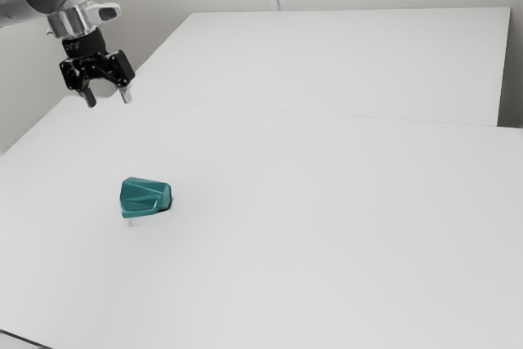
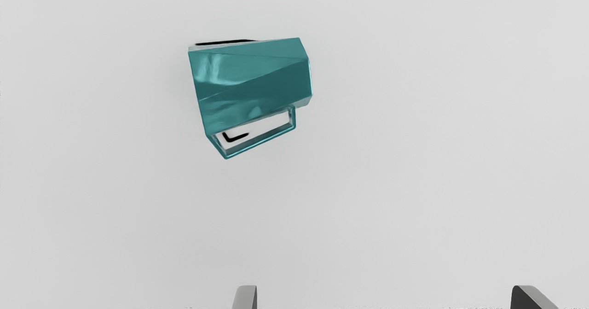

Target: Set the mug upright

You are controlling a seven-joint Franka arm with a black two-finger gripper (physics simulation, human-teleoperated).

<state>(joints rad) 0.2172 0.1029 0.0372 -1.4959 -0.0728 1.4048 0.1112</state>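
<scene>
The claw point(image 1: 108, 104) hung in the air, its two fingers spread wide. Past their tips and lower, well apart from them, the teal mug point(image 2: 253, 81) lay on its side on the white table point(image 1: 327, 243), handle point(image 2: 260, 142) jutting sideways.

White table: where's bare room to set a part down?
Biggest bare patch of the table: from the mug to the exterior view's right edge. Smaller one: between the mug's handle and the open hand, as the wrist view shows. Crowded: just at the mug, on its side, handle jutting toward the hand.
</scene>
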